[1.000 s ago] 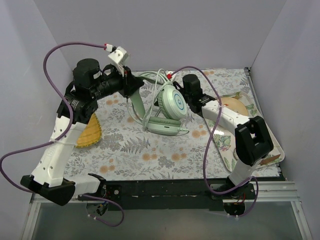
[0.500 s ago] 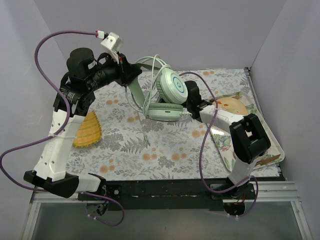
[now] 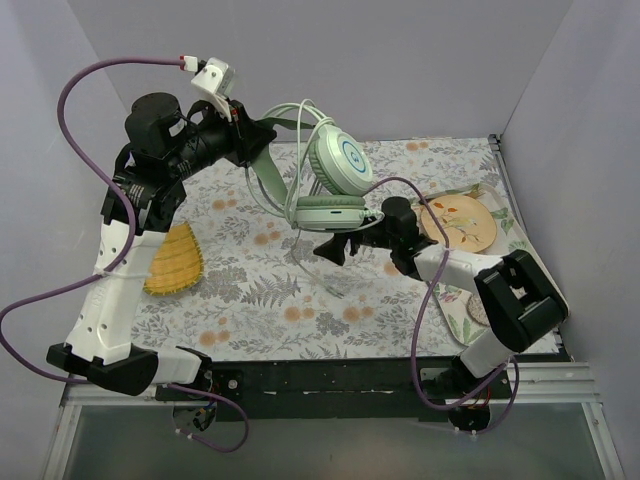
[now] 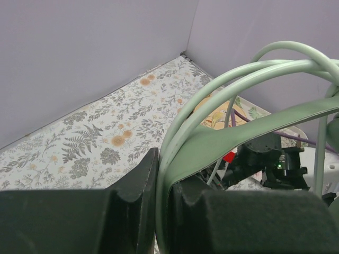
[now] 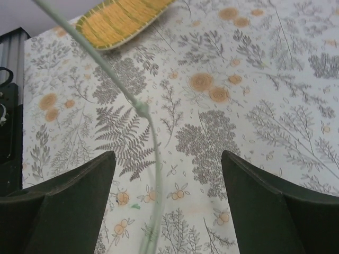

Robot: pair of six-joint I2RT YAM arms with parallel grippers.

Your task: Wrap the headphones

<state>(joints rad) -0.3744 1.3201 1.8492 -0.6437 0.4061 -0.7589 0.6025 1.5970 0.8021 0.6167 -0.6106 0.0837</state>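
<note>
The pale mint-green headphones hang in the air above the floral cloth, held by their headband. My left gripper is shut on the headband, with cable loops lying over the band. One cup with a silvery disc faces up, the other cup hangs below it. The thin cable trails down to the cloth. My right gripper is open, low under the cups, and the cable runs between its jaws without being clamped.
A yellow woven fan-shaped mat lies on the cloth at the left; its edge shows in the right wrist view. A tray with a leaf-patterned plate sits at the right. Purple walls close in on three sides.
My left gripper has lifted the headphones higher. My right arm has moved down under the cups, and now sits low over the cloth at the trailing cable.
</note>
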